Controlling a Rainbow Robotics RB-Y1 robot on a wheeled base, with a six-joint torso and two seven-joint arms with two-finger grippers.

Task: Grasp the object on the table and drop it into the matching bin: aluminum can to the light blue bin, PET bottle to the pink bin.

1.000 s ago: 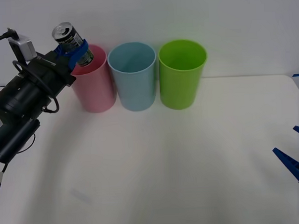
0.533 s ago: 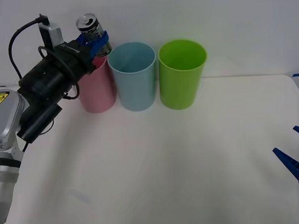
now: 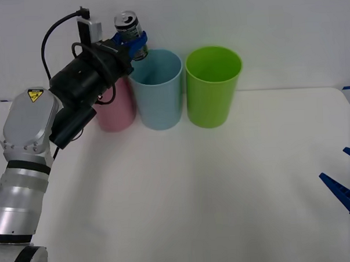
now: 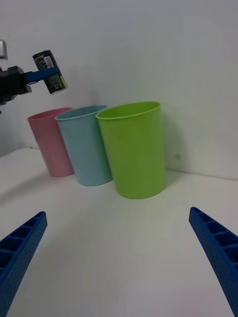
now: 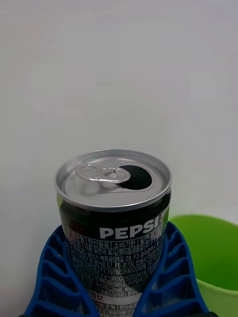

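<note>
The small dark aluminum can with a silver pull-tab top hangs in the air, held by my left gripper shut on it. It sits just above the left rim of the light blue bin, with the pink bin to its left. In the left wrist view the can shows close between blue ribbed fingers. The right wrist view shows the can above the pink bin and light blue bin. My right gripper rests open at the table's right edge.
A lime green bin stands right of the light blue one, all three in a row at the back of the white table. A white wall rises behind the bins.
My left arm has carried the can rightward, from over the pink bin to over the left rim of the light blue bin. The right arm has not moved.
</note>
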